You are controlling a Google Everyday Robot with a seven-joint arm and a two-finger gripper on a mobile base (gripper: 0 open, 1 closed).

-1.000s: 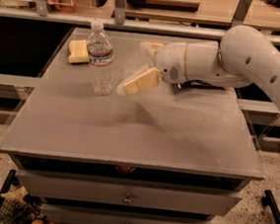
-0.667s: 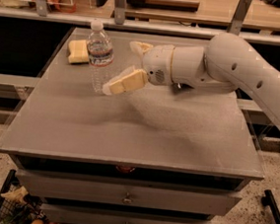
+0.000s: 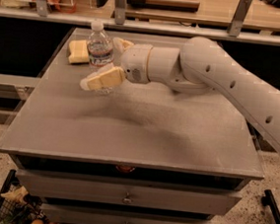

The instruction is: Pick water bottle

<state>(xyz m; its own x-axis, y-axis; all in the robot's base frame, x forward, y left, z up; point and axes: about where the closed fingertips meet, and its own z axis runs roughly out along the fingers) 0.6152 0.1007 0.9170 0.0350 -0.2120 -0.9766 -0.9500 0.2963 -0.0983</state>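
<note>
The water bottle is a small clear bottle with a white cap. It stands upright at the back left of the grey table. My gripper reaches in from the right on a white arm and is open. Its fingers stand on either side of the bottle. The near cream finger lies in front of the bottle's lower part and hides it. The far finger shows just behind the bottle on its right. I cannot tell whether the fingers touch the bottle.
A yellow sponge lies just left of the bottle near the table's back edge. Shelving with a rail runs behind the table. Drawers sit below the table front. A wire basket stands at the lower left on the floor.
The arm has moved left toward the bottle. The fingers, which were to the right of the bottle, now stand on either side of it. The bottle has not moved.
</note>
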